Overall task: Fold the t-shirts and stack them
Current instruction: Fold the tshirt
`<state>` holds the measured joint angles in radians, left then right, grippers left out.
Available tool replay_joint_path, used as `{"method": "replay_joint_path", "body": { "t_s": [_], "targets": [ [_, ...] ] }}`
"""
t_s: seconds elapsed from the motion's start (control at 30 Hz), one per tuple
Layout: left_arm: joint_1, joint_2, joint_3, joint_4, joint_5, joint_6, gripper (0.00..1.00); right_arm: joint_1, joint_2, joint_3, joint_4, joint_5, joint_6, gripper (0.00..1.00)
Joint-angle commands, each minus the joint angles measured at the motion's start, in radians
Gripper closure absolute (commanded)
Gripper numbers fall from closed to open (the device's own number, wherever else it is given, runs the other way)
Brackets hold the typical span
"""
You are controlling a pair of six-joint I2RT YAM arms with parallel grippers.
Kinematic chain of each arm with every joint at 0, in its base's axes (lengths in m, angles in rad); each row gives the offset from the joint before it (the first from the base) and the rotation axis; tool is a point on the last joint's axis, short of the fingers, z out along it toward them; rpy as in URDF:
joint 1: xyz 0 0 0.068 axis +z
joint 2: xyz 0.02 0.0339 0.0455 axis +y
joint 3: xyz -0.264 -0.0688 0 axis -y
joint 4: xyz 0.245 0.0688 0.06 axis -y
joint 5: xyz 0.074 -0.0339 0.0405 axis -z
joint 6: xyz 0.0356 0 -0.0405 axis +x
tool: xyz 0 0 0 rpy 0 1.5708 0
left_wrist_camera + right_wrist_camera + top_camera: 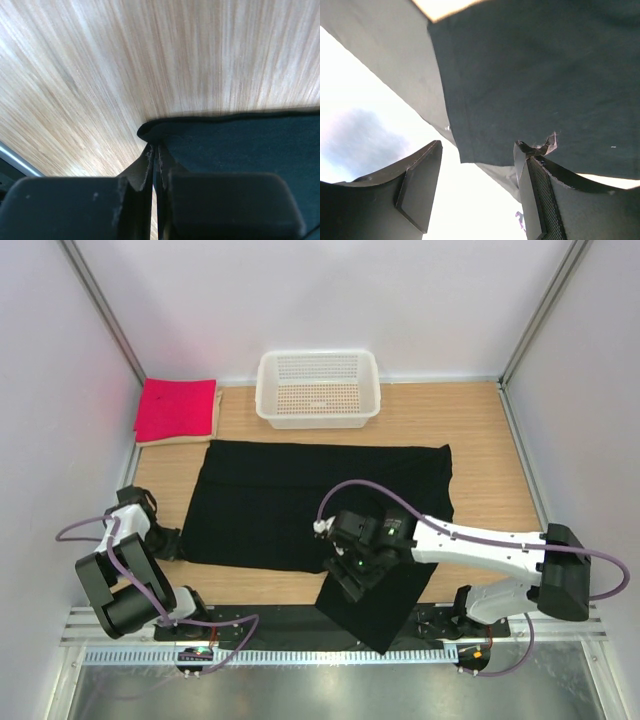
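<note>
Basically the wooden table [480, 440] carries one big black t-shirt [300, 500] spread flat mid-table, its near flap drooping over the front edge; the white mesh basket [318, 418] sits behind it, and the pink-red t-shirt [178, 408] lies folded on the beige t-shirt [172, 441] at far left. Black one looks light and limp, no stiffness, likely to sag and drag on the wood, so take hems and corners, not the middle. Left gripper [154, 165] is pressed together, pinching its near-left corner hem. Right gripper [479, 165] is spread wide, fingers still above the cloth, nothing clamped; I'd bite deep, thin cloth may slip out
</note>
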<state>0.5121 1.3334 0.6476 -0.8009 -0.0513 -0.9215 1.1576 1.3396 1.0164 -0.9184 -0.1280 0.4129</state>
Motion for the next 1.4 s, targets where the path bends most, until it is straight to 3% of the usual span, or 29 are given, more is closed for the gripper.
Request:
{"method": "replay_joint_path", "body": {
  "t_s": [0.0,0.2,0.33,0.43,0.63,1.07,1.37],
  "targets": [
    [0.005,0.023,-0.042,0.143,-0.002,0.032,1.00,0.082,-0.023,-0.053,0.035,0.001,0.009,0.34],
    [0.006,0.036,-0.037,0.152,0.016,0.075,1.00,0.324,-0.033,-0.150,0.072,0.086,0.211,0.34],
    [0.005,0.038,-0.032,0.163,0.016,0.084,1.00,0.422,-0.010,-0.171,0.049,0.256,0.366,0.34],
    [0.005,0.056,-0.023,0.163,0.024,0.089,1.00,0.450,0.009,-0.171,0.042,0.309,0.438,0.34],
    [0.005,0.096,-0.006,0.163,0.037,0.093,1.00,0.473,0.018,-0.243,0.110,0.266,0.527,0.44],
    [0.005,0.135,0.003,0.170,0.044,0.089,1.00,0.473,0.060,-0.268,0.170,0.226,0.549,0.53],
    [0.005,0.138,0.023,0.163,0.039,0.095,1.00,0.473,0.018,-0.363,0.250,0.208,0.662,0.60]
  ]
}}
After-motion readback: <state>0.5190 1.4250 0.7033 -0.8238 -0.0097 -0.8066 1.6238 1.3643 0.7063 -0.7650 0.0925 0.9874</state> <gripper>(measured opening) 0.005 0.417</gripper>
